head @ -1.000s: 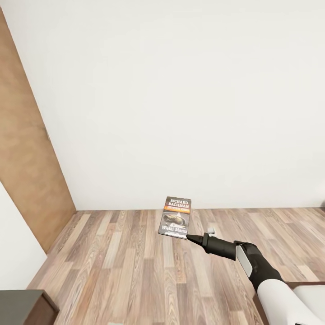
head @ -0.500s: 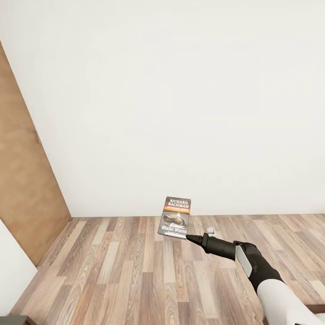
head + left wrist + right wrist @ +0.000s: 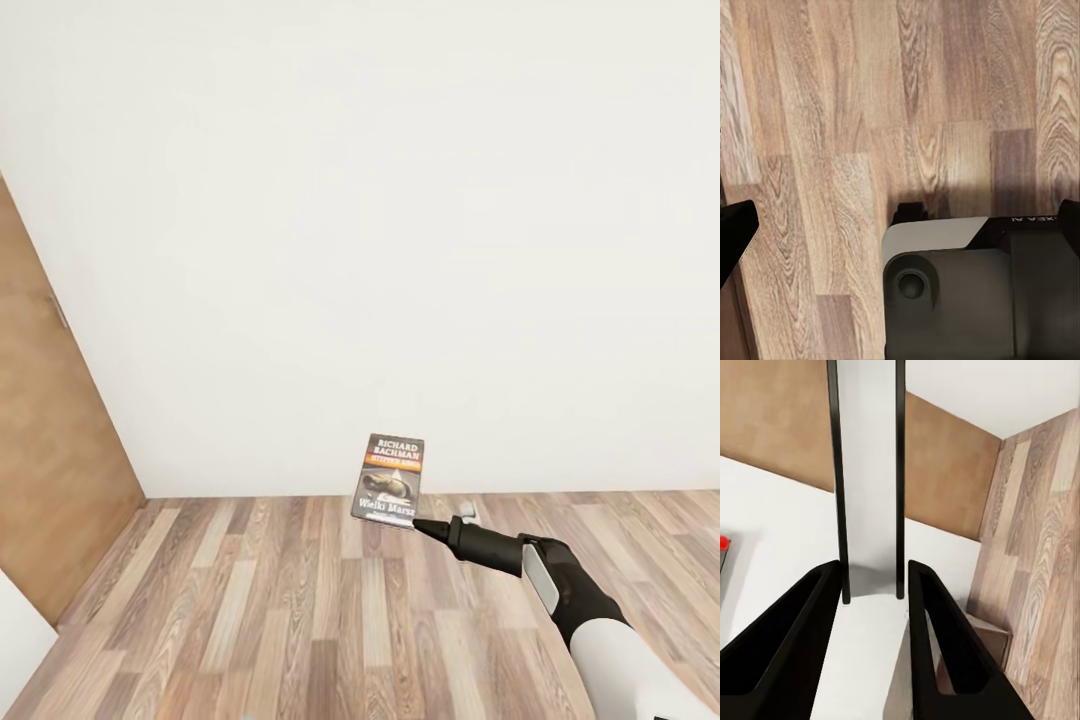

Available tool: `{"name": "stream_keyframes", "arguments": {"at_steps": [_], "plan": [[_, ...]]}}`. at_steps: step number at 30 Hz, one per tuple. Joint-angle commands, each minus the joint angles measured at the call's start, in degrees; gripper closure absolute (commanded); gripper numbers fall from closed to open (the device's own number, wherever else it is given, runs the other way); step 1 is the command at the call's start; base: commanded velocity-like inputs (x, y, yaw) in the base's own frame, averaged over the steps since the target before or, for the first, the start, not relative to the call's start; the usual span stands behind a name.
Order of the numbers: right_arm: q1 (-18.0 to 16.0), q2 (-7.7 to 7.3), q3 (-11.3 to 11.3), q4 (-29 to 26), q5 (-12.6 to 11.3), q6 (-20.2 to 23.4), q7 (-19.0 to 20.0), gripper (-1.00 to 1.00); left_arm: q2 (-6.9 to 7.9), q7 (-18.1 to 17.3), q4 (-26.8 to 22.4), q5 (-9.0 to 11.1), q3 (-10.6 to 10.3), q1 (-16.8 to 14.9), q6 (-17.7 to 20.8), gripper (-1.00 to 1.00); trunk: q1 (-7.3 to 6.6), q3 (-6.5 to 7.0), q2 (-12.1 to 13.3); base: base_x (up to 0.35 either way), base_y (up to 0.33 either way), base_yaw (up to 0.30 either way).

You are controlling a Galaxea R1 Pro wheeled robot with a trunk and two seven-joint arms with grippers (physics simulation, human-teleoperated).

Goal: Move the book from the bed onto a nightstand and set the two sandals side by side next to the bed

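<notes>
Wood-plank floor (image 3: 300, 600) and white wall (image 3: 400, 200) lie behind the right pincer (image 3: 418, 524), clamped on the book (image 3: 390, 478).

The right arm (image 3: 600, 640) is white with a black wrist and tapered black gripper (image 3: 430, 528) fingers.
</notes>
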Motion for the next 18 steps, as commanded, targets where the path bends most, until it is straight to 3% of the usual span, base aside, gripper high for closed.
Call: {"name": "stream_keyframes", "arguments": {"at_steps": [1, 18], "plan": [[0.0, 0.00, -0.1, 0.0, -0.4, -0.2, 0.1, 1.00, 0.03, 0.4, -0.1, 0.6, -0.5, 0.0, 0.3, -1.00, 0.07, -0.12, -0.1, 0.350, 0.000, 0.000], [0.0, 0.23, -0.1, 0.0, -0.6, -4.1, -0.1, 1.00, 0.13, 0.4, -0.1, 0.6, -0.5, 0.0, 0.2, -1.00, 0.07, -0.12, -0.1, 0.350, 0.000, 0.000]]}}
